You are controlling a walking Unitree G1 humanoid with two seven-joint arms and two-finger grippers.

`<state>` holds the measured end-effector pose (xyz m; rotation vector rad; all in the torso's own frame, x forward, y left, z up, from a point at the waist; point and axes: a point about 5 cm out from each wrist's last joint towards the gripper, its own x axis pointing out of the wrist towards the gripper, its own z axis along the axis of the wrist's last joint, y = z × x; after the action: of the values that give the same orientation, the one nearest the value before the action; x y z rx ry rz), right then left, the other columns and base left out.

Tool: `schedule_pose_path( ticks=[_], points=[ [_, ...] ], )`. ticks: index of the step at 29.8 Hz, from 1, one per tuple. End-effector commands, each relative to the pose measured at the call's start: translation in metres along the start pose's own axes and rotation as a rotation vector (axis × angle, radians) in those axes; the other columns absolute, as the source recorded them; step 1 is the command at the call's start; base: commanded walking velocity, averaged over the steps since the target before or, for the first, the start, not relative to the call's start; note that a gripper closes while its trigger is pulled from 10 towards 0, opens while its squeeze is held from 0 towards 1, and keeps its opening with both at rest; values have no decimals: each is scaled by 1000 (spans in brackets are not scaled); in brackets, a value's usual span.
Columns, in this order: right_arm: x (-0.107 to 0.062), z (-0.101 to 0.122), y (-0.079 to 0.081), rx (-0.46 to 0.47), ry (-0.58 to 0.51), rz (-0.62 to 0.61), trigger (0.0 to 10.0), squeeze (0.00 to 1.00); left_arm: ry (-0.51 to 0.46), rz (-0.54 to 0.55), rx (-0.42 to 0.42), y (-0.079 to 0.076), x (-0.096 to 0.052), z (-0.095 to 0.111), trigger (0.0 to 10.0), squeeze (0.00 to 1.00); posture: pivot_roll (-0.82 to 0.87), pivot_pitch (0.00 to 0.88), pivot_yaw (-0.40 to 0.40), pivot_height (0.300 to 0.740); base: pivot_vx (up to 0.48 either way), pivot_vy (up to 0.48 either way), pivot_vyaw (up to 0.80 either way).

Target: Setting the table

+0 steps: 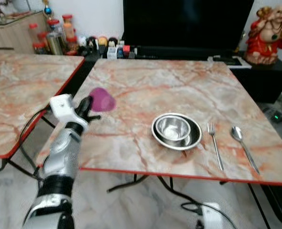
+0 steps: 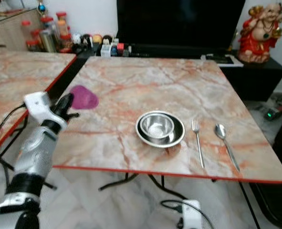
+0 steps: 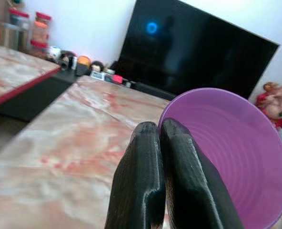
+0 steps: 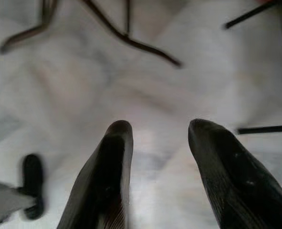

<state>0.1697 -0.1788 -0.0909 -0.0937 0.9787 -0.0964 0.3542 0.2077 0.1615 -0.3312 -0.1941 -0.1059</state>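
Purple cup [image 1: 102, 99] blurred in head views, so contact with table [image 1: 179, 86] hard to judge. Left arm reaches forward and up over table's near-left edge; left gripper [image 1: 90, 106] pinches cup rim, fingers [image 3: 148, 176] pressed together on it, cup tipped with its mouth toward wrist camera, inside bare. Right gripper [image 4: 157, 143] hangs low over pale floor [image 4: 84, 81], fingers spread, holding nothing. Steel bowl [image 1: 173, 128] nests in second steel bowl [image 1: 193, 139] near front edge; fork [image 1: 214, 143], then spoon [image 1: 242, 142], lie to their right.
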Motion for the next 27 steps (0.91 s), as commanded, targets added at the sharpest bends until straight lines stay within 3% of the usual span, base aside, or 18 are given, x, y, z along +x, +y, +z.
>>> schedule_pose_path(
  ticks=[1, 15, 27],
  points=[
    [0, 0, -11, 2, 1, -31, 10000, 0, 1, -38, -9, -12, 5, 0, 10000, 0, 25, 0, 10, 740, 337, 0, 0],
    [0, -2, -11, 1, 6, -30, 10000, 0, 21, -67, 0, -15, 3, -3, 10000, 0, 26, 0, 12, 740, 339, 0, 0],
    [0, -3, -10, 5, 8, -31, 10000, 0, 63, -140, -37, -28, 4, -11, 10000, 0, 22, 0, 18, 740, 0, 0, 0]
  ],
)
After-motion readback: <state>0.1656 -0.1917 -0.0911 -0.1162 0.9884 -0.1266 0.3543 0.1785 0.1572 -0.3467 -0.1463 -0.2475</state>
